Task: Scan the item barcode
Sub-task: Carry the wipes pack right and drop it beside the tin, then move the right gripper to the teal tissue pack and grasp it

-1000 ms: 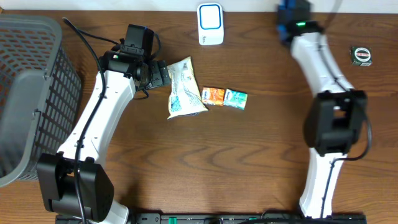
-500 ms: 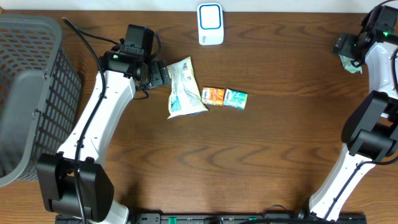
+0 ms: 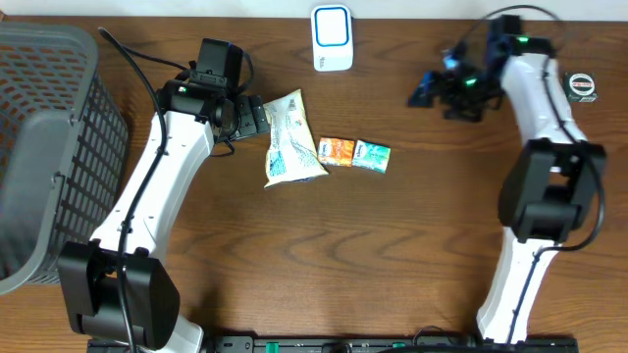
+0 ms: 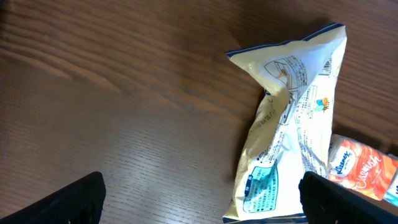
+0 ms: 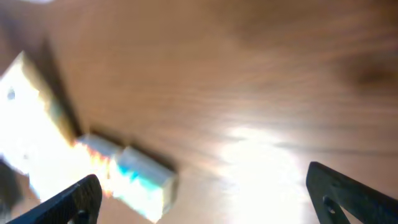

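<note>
Lying beside the wide-open left hand [image 3: 261, 118], snack bag [image 3: 291, 137], right hand [image 3: 432, 88] wide, apart

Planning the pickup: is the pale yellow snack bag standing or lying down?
Lying down: the snack bag rests lengthwise on the table, printed face up.

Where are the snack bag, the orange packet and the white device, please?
snack bag [image 3: 289, 137], overhead view, middle of its printed face.
orange packet [image 3: 337, 151], overhead view, centre of its top.
white device [image 3: 332, 37], overhead view, its blue-framed front.
</note>
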